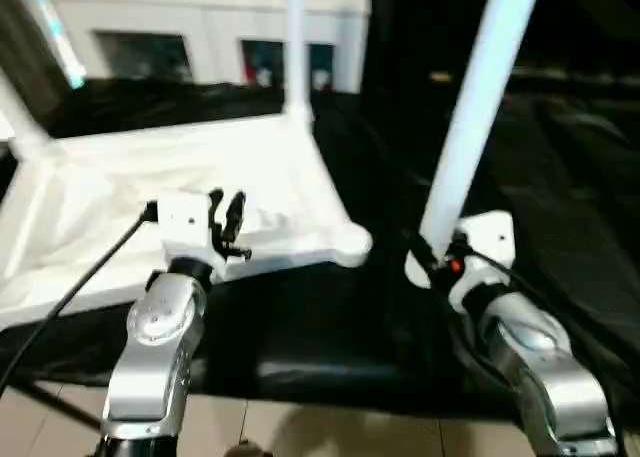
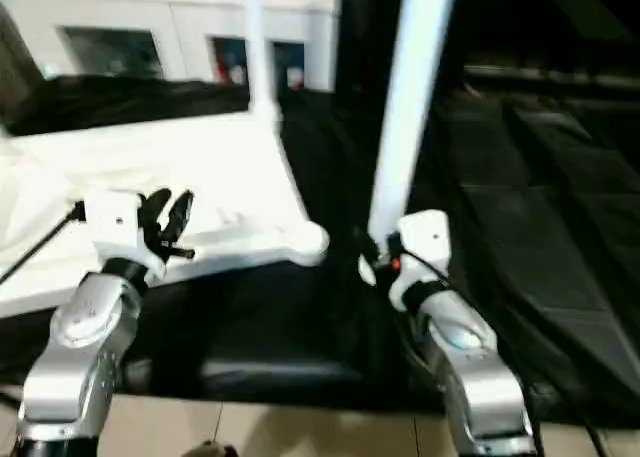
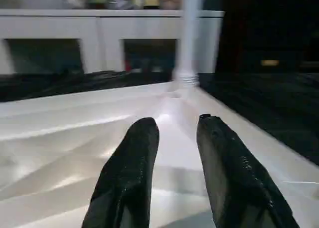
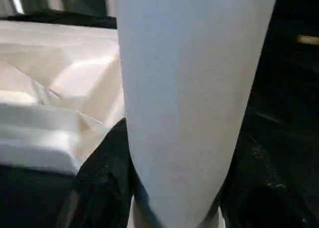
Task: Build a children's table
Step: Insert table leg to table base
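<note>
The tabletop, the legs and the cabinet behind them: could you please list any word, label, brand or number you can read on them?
None can be read.
Tabletop: plain white, no print seen.
Leg in the right gripper: plain.
Cabinet: items behind its glass are too blurred to read.

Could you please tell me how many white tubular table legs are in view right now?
3: one white tubular leg stands in the upturned white plastic tabletop's far corner socket, one at its far left corner, and one is held by the right gripper. Others may be hidden.
</note>
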### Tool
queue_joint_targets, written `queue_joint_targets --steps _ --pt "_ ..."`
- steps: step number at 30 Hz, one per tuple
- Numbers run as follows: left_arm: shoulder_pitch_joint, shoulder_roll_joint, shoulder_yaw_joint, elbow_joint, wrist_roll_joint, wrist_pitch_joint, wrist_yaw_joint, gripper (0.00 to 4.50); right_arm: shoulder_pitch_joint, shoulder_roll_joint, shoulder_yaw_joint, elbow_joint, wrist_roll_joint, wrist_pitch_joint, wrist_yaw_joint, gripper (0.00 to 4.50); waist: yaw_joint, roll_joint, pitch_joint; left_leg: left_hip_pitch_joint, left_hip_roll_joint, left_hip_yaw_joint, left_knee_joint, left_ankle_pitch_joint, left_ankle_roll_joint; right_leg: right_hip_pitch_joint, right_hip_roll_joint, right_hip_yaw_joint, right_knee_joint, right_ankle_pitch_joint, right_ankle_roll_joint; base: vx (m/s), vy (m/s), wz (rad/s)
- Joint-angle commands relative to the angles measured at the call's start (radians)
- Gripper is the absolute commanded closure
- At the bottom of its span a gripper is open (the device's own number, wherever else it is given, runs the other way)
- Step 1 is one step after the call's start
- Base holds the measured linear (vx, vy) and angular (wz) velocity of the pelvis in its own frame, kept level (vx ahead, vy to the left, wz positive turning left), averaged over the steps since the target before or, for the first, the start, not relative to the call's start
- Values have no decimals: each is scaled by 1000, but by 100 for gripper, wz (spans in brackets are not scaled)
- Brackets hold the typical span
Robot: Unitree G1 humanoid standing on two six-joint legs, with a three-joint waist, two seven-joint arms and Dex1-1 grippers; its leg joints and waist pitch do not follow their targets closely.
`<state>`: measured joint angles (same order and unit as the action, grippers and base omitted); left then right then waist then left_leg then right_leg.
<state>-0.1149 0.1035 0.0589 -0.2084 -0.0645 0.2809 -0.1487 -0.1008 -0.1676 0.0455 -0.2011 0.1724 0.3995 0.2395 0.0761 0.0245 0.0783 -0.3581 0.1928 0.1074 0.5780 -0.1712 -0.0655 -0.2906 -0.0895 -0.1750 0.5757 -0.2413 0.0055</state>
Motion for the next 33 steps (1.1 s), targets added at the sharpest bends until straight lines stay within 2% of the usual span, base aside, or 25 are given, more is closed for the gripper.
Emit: queue_joint_targets --steps 1,3,4,5,6,7,8,9,10,11,12,13,14,15,16,18,20,22,25,26,27,29,30,31,33 --pt "11 7 -6 -32 -3 14 -9 292 -15 -7 -5 7 6 -21 4 261 -17 12 -42 85 60 -31 -97 -722 -13 -9 -16 55 -78 -482 -100 59 66 1" --pt "26 6 -9 -44 1 20 -11 292 -17 -13 0 17 -6 -30 9 261 -29 13 -50 116 82 -56 -124 -740 9 -25 -8 79 -26 -274 -136 93 68 0" --pt "34 4 -14 -50 3 23 -12 292 -19 -16 -2 25 -6 -33 12 261 -35 1 -60 123 74 -55 -123 -662 64 -29 -14 93 -20 -181 -158 142 37 5" --pt "37 2 -16 -53 6 29 -7 292 -22 -17 -3 30 -6 -35 13 261 -39 -7 -62 116 62 -44 -115 -599 97 -25 -21 102 -26 -132 -173 142 37 5" --pt "42 -6 -13 -55 -7 25 -6 292 -26 -17 -3 34 -6 -35 13 261 -26 -20 -70 42 13 6 -84 -399 156 43 -50 130 -54 -23 -196 147 6 3" --pt "45 -6 -20 -58 -9 35 -7 292 -28 -17 -4 36 -6 -34 13 261 0 -44 -90 -56 -48 37 -11 -133 205 128 -70 166 -60 132 -161 144 -13 4" --pt "48 -5 -24 -61 -10 42 -8 292 -30 -17 -5 37 -6 -34 14 261 21 -24 -111 -45 -32 30 -11 -47 208 125 -84 166 -45 230 -158 144 -13 4" --pt "51 -3 -33 -59 -2 46 -5 292 -32 -17 -7 39 -7 -34 16 261 5 -36 -116 -63 -28 16 -1 148 227 111 -37 140 6 459 -132 136 -7 9" --pt "51 -3 -33 -59 -2 46 -5 292 -32 -17 -7 39 -7 -34 16 261 0 -22 -128 -9 -16 -10 19 388 246 52 3 119 60 667 -101 133 4 13" --pt "52 0 -39 -56 5 41 -6 292 -33 -17 -8 41 -9 -35 18 261 -6 -12 -147 42 2 -38 43 593 281 16 20 118 99 737 -78 133 4 13" --pt "53 0 -40 -55 3 38 -8 292 -33 -18 -9 41 -9 -36 19 261 -22 -8 -152 105 42 -78 58 796 332 -54 16 126 110 647 -43 76 -8 0" --pt "53 -4 -46 -47 -9 28 -19 292 -34 -29 -14 39 -8 -36 25 261 -50 -15 -138 136 83 -167 73 1222 410 -142 -69 201 85 343 53 -16 -12 -25" --pt "51 -7 -46 -43 -14 29 -21 292 -34 -35 -15 37 -8 -37 26 261 -41 -36 -130 80 30 -138 79 1120 362 -108 -69 216 57 380 68 -16 -12 -25" --pt "47 -9 -48 -35 -14 26 -21 292 -32 -40 -18 34 -6 -37 29 261 -13 -70 -124 -21 -71 -52 63 697 260 -14 -29 206 47 528 96 -73 14 -19" --pt "44 -10 -48 -31 -11 26 -20 292 -31 -43 -20 33 -4 -38 31 261 3 -58 -101 -27 -54 -26 30 305 158 -25 -44 203 18 498 71 -102 14 4" --pt "40 -12 -49 -27 -10 28 -20 292 -29 -46 -22 33 -3 -38 31 261 1 -43 -95 -11 -23 -17 -11 -9 52 -13 -40 184 12 299 -11 -108 3 7" --pt "33 -10 -56 -24 -6 37 -19 292 -25 -48 -29 37 1 -42 34 261 -7 -30 -83 -7 -9 -13 -35 -155 -4 -21 -29 171 -1 88 -84 -127 -3 1" --pt "25 -1 -65 -20 -12 44 -30 292 -28 -45 -34 46 7 -45 42 261 -13 -31 -70 -1 4 -1 -56 -341 -42 -36 -23 173 -21 -168 -123 -123 11 -1" --pt "11 26 -91 -1 -15 44 -83 275 -36 -44 -37 55 11 -43 48 261 -10 -39 -60 18 5 9 -59 -491 -69 -65 -30 178 -52 -445 -73 -113 11 2" --pt "-4 49 -111 15 -28 47 -140 264 -44 -43 -39 62 17 -39 54 261 -7 -47 -59 19 2 10 -60 -492 -65 -68 -33 178 -60 -490 -56 -102 10 5" --pt "-48 95 -146 57 -88 51 -298 257 -64 -50 -47 81 33 -32 71 261 0 -43 -62 25 -1 10 -60 -493 -65 -78 -36 181 -63 -529 -38 -100 -3 6" --pt "-67 110 -155 72 -114 57 -356 246 -71 -54 -49 88 38 -31 79 261 3 -39 -69 12 1 5 -67 -466 -75 -69 -38 177 -54 -484 -40 -93 -2 0" --pt "-67 110 -155 72 -114 57 -356 233 -71 -54 -49 88 38 -31 79 261 6 -40 -79 -8 7 5 -71 -376 -73 -53 -34 175 -33 -328 -56 -51 16 -12" --pt "-97 131 -170 105 -121 48 -415 233 -79 -65 -49 99 33 -34 86 261 9 -41 -79 -11 7 8 -70 -340 -68 -55 -31 175 -31 -266 -65 0 0 0" --pt "-185 199 -232 200 -127 40 -608 214 -89 -97 -57 113 50 -28 139 261 18 -42 -76 13 1 22 -65 -430 -63 -85 -26 180 -44 -358 -71 -26 -1 3"
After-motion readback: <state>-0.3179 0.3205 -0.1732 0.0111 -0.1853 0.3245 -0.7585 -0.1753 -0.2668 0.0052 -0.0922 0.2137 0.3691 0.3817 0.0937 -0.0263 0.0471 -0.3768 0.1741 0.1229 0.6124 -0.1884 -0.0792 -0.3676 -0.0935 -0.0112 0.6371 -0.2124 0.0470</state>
